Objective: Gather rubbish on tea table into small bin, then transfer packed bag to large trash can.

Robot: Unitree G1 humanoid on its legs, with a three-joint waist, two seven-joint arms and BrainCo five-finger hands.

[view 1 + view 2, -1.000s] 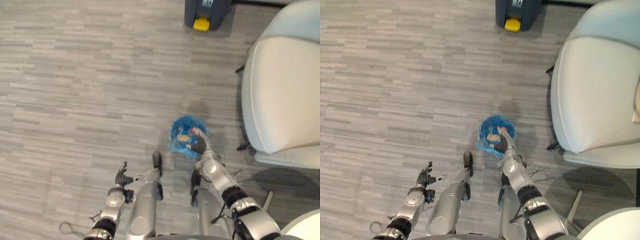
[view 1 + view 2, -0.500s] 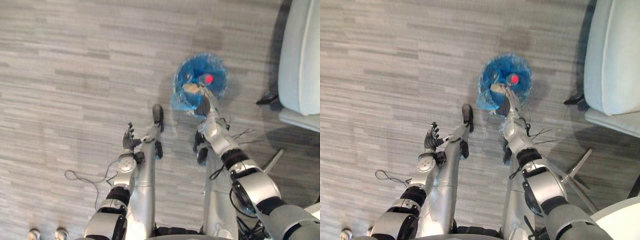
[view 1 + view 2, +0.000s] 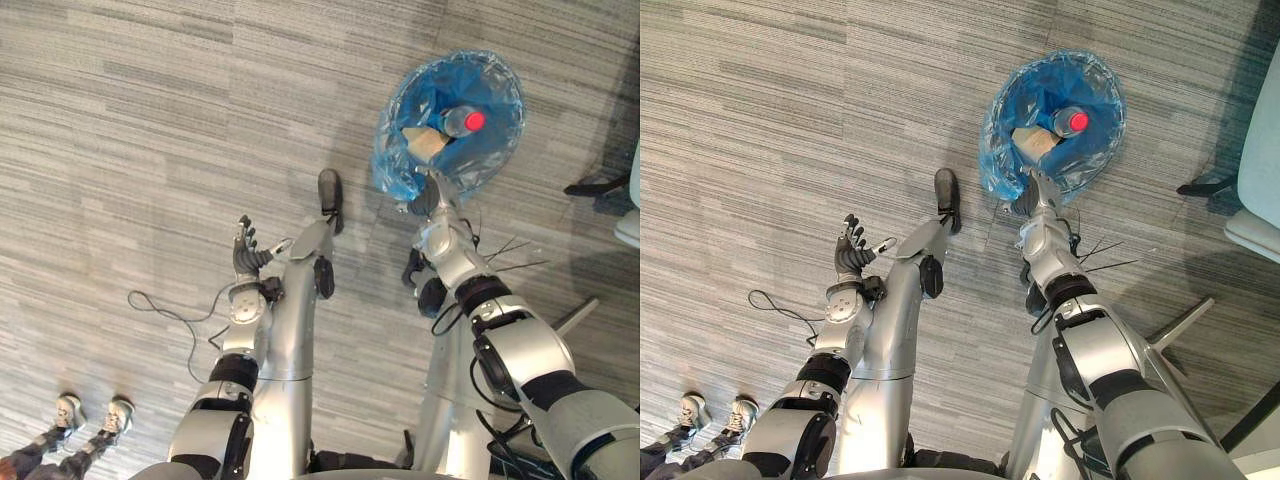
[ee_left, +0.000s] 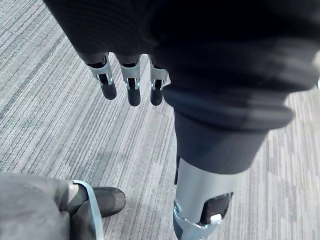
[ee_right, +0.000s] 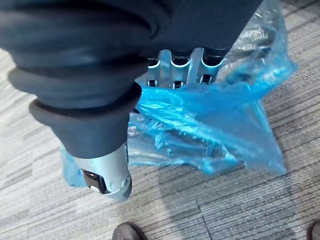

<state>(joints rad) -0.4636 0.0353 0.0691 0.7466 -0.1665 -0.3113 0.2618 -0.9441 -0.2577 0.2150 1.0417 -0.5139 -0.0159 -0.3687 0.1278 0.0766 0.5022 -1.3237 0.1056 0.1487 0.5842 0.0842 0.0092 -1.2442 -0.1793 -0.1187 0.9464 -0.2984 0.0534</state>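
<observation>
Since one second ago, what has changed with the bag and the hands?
Mostly the camera shifted: the armchair now sits at the edge, and a person's shoes came into view. The right hand is now closing on the blue bag's edge; the left hand stays open, empty.

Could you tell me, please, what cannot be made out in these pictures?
Right hand's grip: the blue bag's plastic covers it in the right wrist view.
Bag's lower contents: hidden in the eye views under the red-capped bottle, a beige item and plastic folds.
Person: cut off above the shoes by the eye views' lower left edge.
Pale chair: cut off by the right edge.
</observation>
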